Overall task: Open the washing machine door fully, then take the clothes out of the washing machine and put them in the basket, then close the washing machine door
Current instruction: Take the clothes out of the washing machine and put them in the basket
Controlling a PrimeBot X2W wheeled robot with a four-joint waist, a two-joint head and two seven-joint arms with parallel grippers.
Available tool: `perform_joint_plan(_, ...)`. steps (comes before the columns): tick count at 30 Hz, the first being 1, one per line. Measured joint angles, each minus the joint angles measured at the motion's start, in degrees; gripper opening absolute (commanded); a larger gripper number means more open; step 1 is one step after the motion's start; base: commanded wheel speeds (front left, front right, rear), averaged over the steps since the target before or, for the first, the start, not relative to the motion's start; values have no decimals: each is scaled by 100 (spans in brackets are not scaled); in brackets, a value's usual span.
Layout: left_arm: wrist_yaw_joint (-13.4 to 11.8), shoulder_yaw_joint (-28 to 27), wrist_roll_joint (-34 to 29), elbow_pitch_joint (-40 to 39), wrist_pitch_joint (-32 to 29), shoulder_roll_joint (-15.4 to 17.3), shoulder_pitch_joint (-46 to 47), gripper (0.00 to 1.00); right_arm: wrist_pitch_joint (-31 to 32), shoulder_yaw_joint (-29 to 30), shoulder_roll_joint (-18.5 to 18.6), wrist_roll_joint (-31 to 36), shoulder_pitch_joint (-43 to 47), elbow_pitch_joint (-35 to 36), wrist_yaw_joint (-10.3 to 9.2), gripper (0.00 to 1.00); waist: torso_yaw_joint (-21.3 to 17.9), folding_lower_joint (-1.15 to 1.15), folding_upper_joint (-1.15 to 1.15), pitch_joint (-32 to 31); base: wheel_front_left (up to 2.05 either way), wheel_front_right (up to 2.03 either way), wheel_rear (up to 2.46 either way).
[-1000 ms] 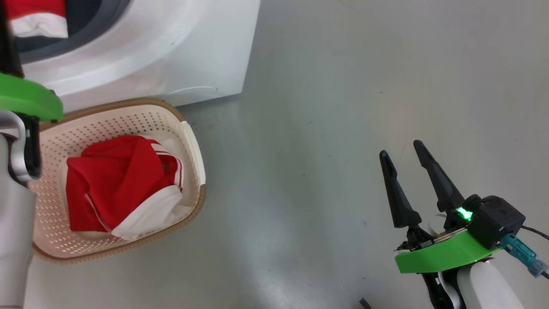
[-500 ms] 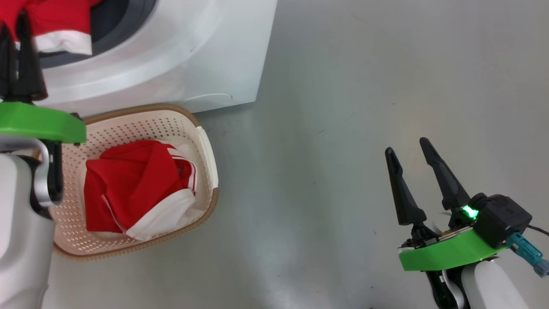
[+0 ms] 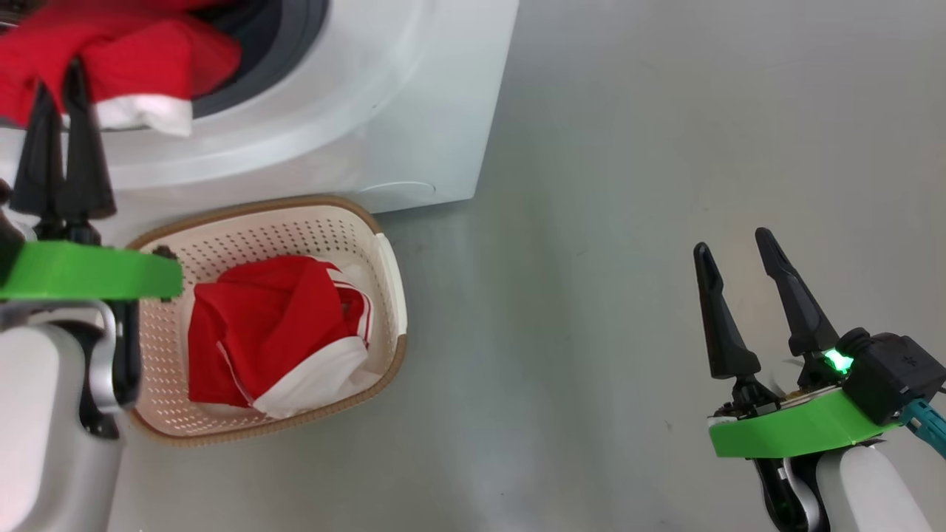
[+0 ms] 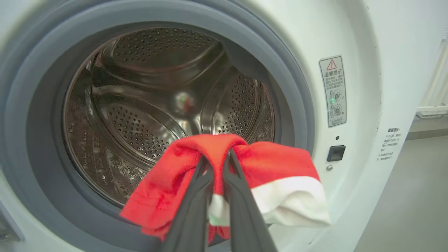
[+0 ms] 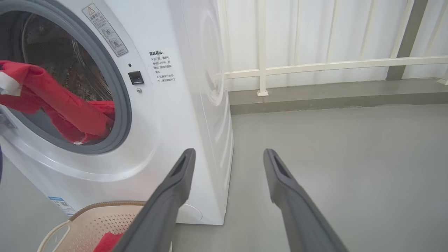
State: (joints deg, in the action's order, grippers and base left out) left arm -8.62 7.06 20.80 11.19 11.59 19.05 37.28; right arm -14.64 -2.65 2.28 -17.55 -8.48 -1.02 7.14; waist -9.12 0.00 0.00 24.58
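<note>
The left arm reaches forward at the lower left of the head view, with its pale forearm (image 3: 44,414) and green wrist collar (image 3: 89,270) below the left pincer (image 3: 58,81). The pincer's two dark fingers stand almost together, pinched on a fold of the red garment (image 4: 280,157), apparently close to their tips, as far as the left wrist view lets one judge. The right arm sits low at the right; the right pincer (image 3: 732,242) points up the view, fingers spread wide and empty, with a green light (image 3: 837,360) glowing at its wrist.
</note>
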Motion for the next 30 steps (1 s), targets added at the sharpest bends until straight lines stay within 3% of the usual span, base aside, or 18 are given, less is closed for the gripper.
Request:
perform_joint_plan(18, -400, 231, 2, -1686, -396, -30, -1338, 0, 0, 154, 0, 97, 141, 109, 0, 100, 454, 1, 0, -474, 0, 0, 0)
perform_joint_plan(24, -448, 260, 102, -1731, -530, -80, -1602, 0, 0, 146, 0, 97, 141, 121, 0, 100, 464, 0, 0, -474, 0, 0, 0)
perform_joint_plan(30, -444, 383, 221, -1225, -498, -263, -1656, 0, 0, 127, 1, 97, 140, 135, 0, 100, 409, 0, 0, -408, 0, 0, 0)
